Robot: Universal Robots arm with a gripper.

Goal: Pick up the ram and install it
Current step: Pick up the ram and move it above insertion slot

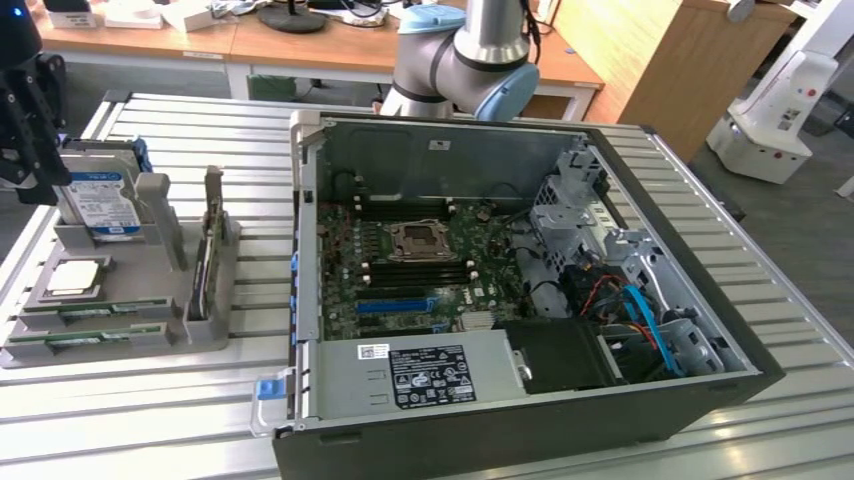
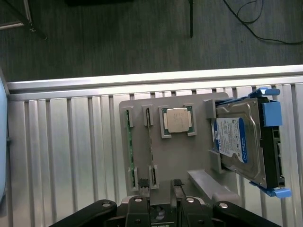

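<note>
Two ram sticks stand on edge in slots of a grey holder tray [image 2: 182, 156]: one green ram stick [image 2: 128, 149] and a second one [image 2: 150, 146] beside it. In the exterior view they show as green strips [image 1: 96, 312] at the tray's near end. My gripper [image 2: 161, 187] hovers above the tray's edge, open, nothing between its dark fingertips [image 2: 143, 182]. In the exterior view the gripper [image 1: 34, 150] hangs over the tray's far end, close to the hard drive. The open computer case [image 1: 310, 250] lies to the exterior view's right, its motherboard's black memory slots [image 1: 414, 265] bare.
On the tray also sit a square silver CPU [image 2: 177, 119] and a blue-labelled hard drive [image 2: 236, 146] in a blue bracket. A thin board [image 1: 210, 245] stands upright at the tray's side nearest the case. Everything rests on a slatted metal table [image 1: 160, 420]. The arm's base [image 1: 467, 50] stands behind the case.
</note>
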